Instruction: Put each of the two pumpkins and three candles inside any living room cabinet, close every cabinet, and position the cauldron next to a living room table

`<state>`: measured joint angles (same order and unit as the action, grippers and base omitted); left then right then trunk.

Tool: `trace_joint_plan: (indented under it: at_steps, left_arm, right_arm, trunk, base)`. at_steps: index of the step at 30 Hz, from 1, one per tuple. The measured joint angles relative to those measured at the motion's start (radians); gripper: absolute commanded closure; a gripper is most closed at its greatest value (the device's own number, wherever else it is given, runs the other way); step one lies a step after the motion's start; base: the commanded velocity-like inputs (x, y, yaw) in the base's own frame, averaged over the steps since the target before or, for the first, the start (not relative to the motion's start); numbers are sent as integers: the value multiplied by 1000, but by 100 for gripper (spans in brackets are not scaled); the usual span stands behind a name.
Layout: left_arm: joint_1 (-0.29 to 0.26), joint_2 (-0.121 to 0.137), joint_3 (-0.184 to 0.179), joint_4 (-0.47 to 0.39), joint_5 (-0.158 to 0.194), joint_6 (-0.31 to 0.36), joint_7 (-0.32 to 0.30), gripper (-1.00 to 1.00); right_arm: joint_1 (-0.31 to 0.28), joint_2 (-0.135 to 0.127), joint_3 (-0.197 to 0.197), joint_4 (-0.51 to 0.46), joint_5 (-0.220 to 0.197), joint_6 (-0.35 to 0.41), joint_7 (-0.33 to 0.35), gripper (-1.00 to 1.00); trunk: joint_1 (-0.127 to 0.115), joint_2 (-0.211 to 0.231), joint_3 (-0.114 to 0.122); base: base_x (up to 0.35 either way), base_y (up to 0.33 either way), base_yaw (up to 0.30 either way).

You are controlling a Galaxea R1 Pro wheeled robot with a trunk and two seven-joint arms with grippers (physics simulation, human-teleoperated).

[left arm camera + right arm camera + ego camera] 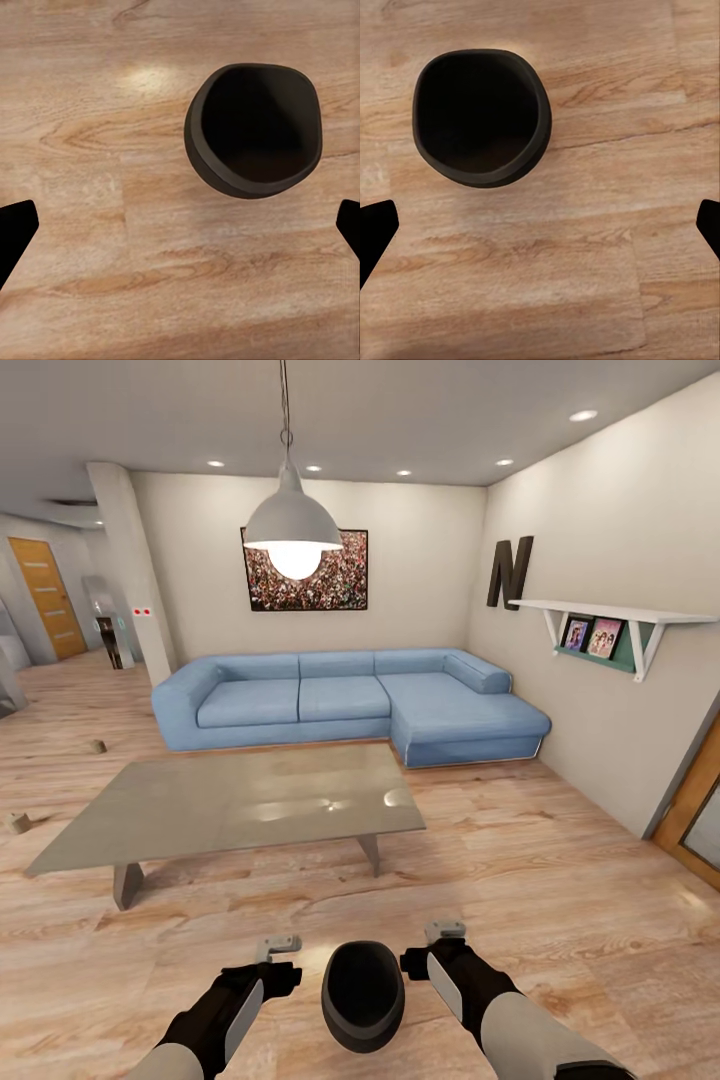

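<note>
Cauldron (363, 996), round and black with its wide mouth facing up, sits on the wooden floor (560, 900) directly in front of the robot, centred between its two arms. The left gripper (278, 946) hangs to one side of the pot and the right gripper (445, 932) to the other, both roughly level with it and neither touching it. Both arms look about equally near, so neither has a clear advantage; the pot is round, with no long axis to line up with.

In the left wrist view, the cauldron (253, 129) appears off to one side of the gap between two dark fingers (15, 229), which stand wide apart and hold nothing. In the right wrist view, the cauldron (481, 116) again sits off-centre, on the opposite side, and the fingers (375, 229) are likewise spread wide and empty.

Ahead lies the low grey stone-like table (235, 800), with a stretch of bare floor between it and the pot. Behind it stands a blue corner sofa (340, 700). Two small stubby objects on the floor at far left, one (98, 745) near the sofa and another (18, 822) closer, may be candles, though they are too small to be sure. Judging from this, the cauldron needs shifting forward toward the table, each arm closing inward on its side.
</note>
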<state>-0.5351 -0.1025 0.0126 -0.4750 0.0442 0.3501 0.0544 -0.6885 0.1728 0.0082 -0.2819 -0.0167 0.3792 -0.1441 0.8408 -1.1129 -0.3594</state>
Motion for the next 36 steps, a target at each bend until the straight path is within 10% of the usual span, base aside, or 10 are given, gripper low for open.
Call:
trace_joint_plan:
  at_steps: [21,36]
  left_arm:
    - [0,-4,1,-2,2,-2,-18,-100]
    - [0,0,-1,7,0,-7,-182,-100]
  right_arm:
    - [0,-3,0,-1,4,1,109,-100]
    - [0,-6,0,-1,5,-1,111,-100]
  trunk:
    - [81,-147,-66]
    - [138,-252,-113]
  base:
    - [0,0,0]
    - [0,0,0]
